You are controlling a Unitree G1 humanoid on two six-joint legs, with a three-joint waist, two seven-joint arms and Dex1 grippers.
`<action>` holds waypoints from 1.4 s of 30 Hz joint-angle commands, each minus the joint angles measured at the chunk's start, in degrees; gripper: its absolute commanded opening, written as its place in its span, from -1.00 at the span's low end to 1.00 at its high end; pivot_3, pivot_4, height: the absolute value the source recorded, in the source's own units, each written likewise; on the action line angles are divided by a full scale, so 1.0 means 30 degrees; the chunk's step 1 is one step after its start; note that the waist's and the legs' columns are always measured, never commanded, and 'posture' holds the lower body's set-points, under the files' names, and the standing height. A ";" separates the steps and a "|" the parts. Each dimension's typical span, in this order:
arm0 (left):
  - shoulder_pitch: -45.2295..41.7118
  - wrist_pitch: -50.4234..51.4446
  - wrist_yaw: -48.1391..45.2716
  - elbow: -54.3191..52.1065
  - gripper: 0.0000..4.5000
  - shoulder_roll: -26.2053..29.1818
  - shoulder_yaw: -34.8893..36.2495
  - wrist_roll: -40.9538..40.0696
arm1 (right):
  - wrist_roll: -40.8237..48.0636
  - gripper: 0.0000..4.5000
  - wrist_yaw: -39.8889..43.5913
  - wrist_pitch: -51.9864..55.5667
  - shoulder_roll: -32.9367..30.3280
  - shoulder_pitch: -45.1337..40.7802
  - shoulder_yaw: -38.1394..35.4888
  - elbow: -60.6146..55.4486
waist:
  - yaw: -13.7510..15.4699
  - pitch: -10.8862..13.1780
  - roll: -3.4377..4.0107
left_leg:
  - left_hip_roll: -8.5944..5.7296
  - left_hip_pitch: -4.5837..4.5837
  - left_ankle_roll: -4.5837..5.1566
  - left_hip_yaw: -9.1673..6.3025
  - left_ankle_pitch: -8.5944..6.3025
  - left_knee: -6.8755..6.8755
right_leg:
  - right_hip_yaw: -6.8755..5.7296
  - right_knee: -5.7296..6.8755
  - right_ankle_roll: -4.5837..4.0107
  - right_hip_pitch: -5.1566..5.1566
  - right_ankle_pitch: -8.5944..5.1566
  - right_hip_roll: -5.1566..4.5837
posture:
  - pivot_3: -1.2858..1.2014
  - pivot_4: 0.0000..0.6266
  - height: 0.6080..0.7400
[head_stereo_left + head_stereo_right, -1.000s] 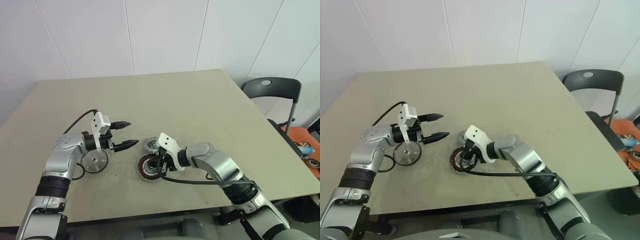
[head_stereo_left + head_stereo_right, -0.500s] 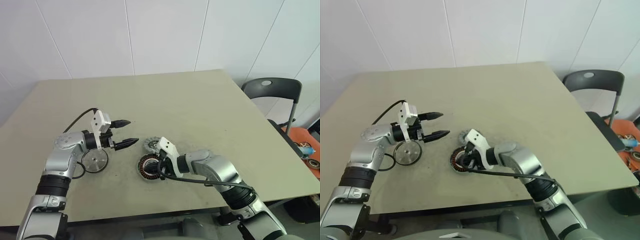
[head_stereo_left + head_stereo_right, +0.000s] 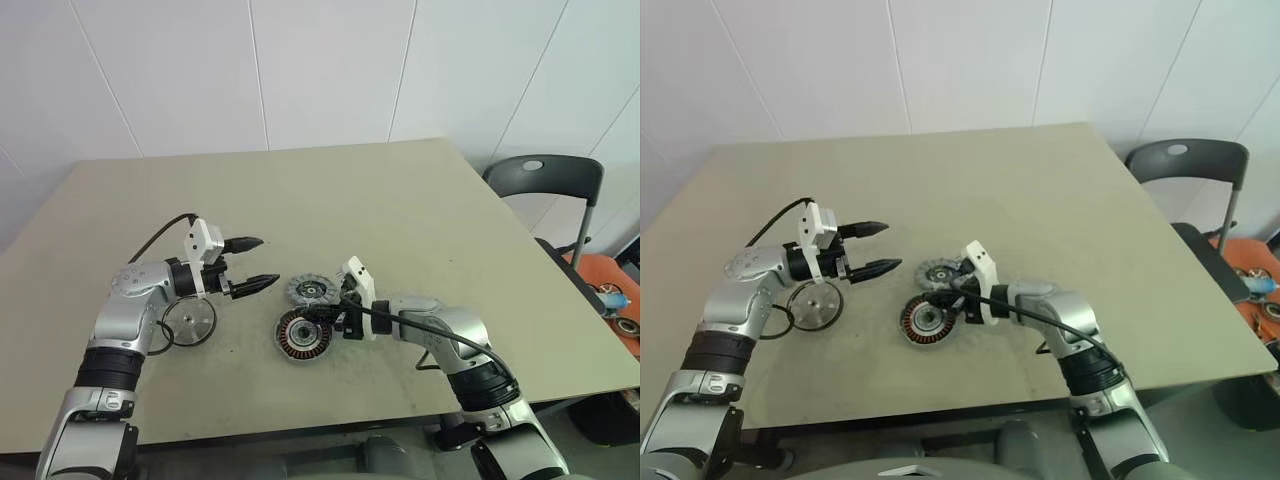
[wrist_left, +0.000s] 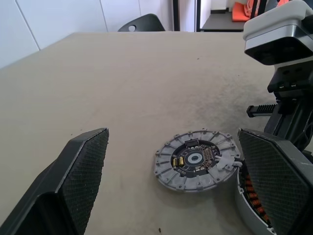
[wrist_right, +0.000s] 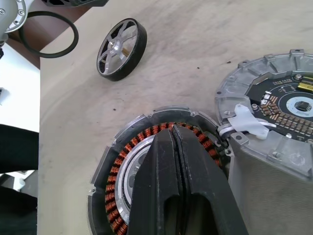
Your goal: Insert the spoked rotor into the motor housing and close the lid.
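1. Spoked rotor [image 3: 190,320] lies flat on the worktop [image 3: 400,200], below the left arm and not yet seated.
2. Left gripper [image 3: 268,262] hovers open above it, likely ready to grasp.
3. Motor housing [image 3: 303,335], copper windings up, waits nearby, touching the lid [image 3: 312,291].
4. Right gripper [image 5: 172,132], closed and empty, hangs over the housing, perhaps to steady it.

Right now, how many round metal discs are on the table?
3: a copper-wound disc in a dark ring nearest the robot; a grey notch-rimmed disc just behind it, touching; a black-rimmed silver spoked wheel farthest left. None seem hidden.
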 commanded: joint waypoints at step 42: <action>-0.0703 0.0247 0.0678 -0.0559 1.00 -0.0467 0.0349 -0.0214 | 0.0779 -0.99 0.1001 -0.2046 -0.0121 0.0713 -0.1109 -0.0419 | 0.0037 -0.0028 0.0030 | 0.0012 0.0107 0.0082 0.0001 -0.0045 -0.0011 | 0.0001 0.0004 0.0001 0.0100 -0.0001 0.0015 | 0.03 -1.00 1.00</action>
